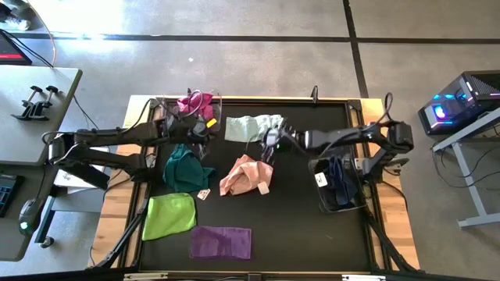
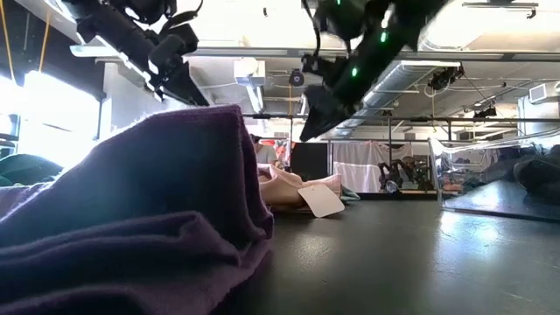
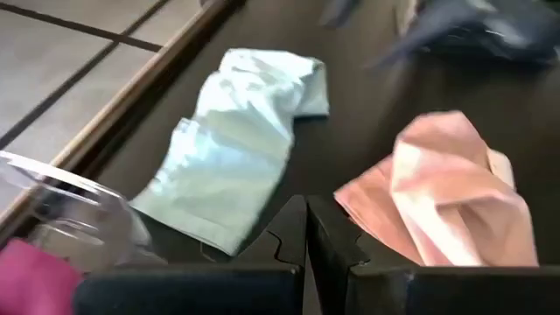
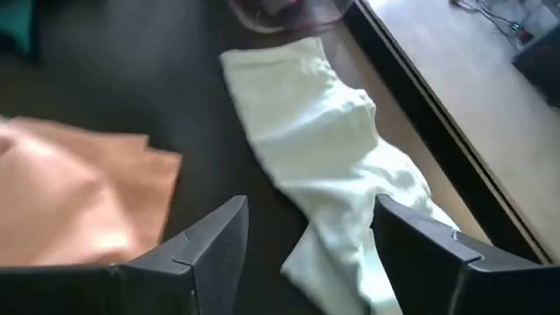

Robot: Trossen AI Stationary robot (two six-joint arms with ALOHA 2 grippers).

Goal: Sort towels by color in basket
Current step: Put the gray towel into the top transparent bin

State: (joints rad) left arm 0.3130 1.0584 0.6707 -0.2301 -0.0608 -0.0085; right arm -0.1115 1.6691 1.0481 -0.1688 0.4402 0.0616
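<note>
A mint towel (image 1: 251,127) lies flat at the far middle of the table. My right gripper (image 4: 311,223) is open above the mint towel's (image 4: 324,149) near end, one finger on either side, and touches nothing. My left gripper (image 3: 306,232) is shut and empty, raised beside a clear basket (image 1: 205,105) that holds a magenta towel (image 1: 191,101). A peach-pink towel (image 1: 246,176) with a white tag lies mid-table. A dark teal towel (image 1: 186,168), a lime towel (image 1: 169,215) and a purple towel (image 1: 221,242) lie toward the near left. Both grippers show high above the table in the low view.
A clear basket (image 1: 322,199) at the table's right holds navy cloth (image 1: 340,179). The table has a raised wooden rim (image 1: 234,100). The purple towel (image 2: 131,219) fills the low view's foreground, with the peach towel (image 2: 293,188) behind it.
</note>
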